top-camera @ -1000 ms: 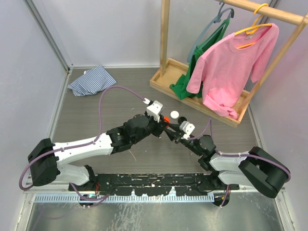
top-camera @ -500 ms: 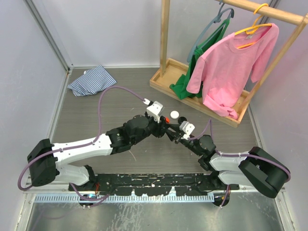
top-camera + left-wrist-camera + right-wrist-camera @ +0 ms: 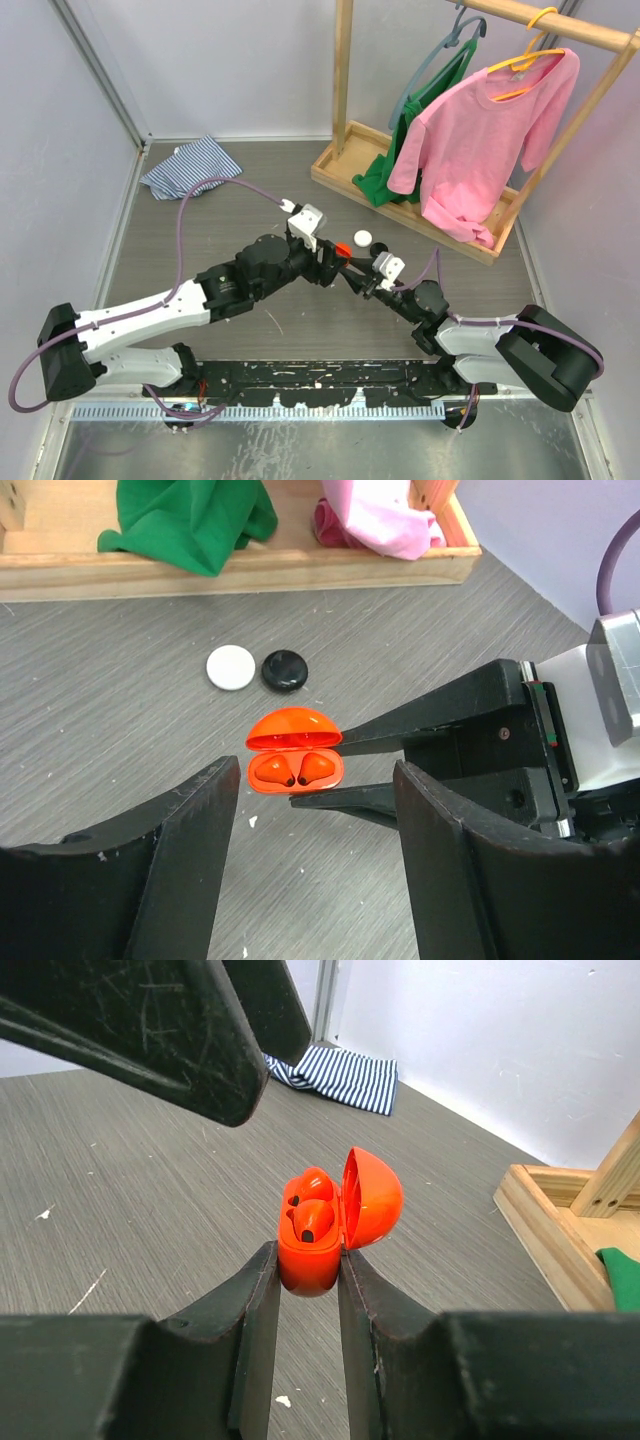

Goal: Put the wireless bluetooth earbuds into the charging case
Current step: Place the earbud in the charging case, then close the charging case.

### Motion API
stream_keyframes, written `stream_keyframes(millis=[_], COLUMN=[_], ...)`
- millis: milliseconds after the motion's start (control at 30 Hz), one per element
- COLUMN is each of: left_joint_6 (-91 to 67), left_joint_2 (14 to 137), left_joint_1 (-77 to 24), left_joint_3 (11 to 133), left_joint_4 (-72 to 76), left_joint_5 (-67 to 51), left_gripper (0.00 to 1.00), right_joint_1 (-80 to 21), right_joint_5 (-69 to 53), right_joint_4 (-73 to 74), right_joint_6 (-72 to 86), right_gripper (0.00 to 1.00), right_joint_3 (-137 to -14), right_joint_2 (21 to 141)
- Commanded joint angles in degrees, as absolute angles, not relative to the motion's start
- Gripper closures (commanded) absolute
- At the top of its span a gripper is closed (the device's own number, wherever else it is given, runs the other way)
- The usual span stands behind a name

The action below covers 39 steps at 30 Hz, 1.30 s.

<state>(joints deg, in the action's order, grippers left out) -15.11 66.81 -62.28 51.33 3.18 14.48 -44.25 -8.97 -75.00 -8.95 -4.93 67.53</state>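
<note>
The orange charging case (image 3: 310, 1260) is held a little above the table with its lid (image 3: 372, 1198) swung open. My right gripper (image 3: 307, 1256) is shut on the case's lower body. Two red-orange earbuds (image 3: 312, 1216) sit in its wells, and they also show in the left wrist view as the earbuds (image 3: 298, 769) under the raised lid (image 3: 293, 727). My left gripper (image 3: 316, 780) stands open just short of the case, with nothing between its fingers (image 3: 190, 860). From above, the case (image 3: 343, 248) sits between the two wrists.
A white puck (image 3: 231, 667) and a black puck (image 3: 284, 670) lie on the table beyond the case. Behind them stands the wooden rack base (image 3: 240, 570) with green cloth (image 3: 190, 520) and a pink shirt (image 3: 480, 150). A striped cloth (image 3: 190, 165) lies at the back left.
My left gripper has opened and drawn back to the left, away from the case. The right gripper and the case have stayed put.
</note>
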Motion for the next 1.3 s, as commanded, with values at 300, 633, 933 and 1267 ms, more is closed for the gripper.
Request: stream_keyframes(millis=[300, 633, 933, 1267], left_joint_6=[-22.9, -30.3, -32.0, -33.9], left_joint_2=[64.5, 67.8, 72.0, 75.0], left_joint_1=[-48.5, -39.0, -38.3, -38.2], left_joint_3=[59.1, 58.8, 59.2, 58.1], left_joint_4=[-11.9, -10.6, -10.3, -7.8], left_joint_5=[-10.0, -31.0, -35.5, -40.8], left_gripper=[0.29, 0.29, 0.32, 0.42], right_joint_1=[-44.3, -44.4, -44.3, -44.4], right_joint_5=[-15.7, -20.9, -23.9, -26.0], right_joint_4=[-79.2, -79.2, -81.1, -83.2], right_joint_6=[-7.4, -5.8, -3.7, -1.8], right_gripper=[0.99, 0.99, 0.99, 0.99], right_joint_3=[-6.9, -7.5, -7.7, -7.9], right_joint_2=[67.4, 67.3, 67.3, 68.1])
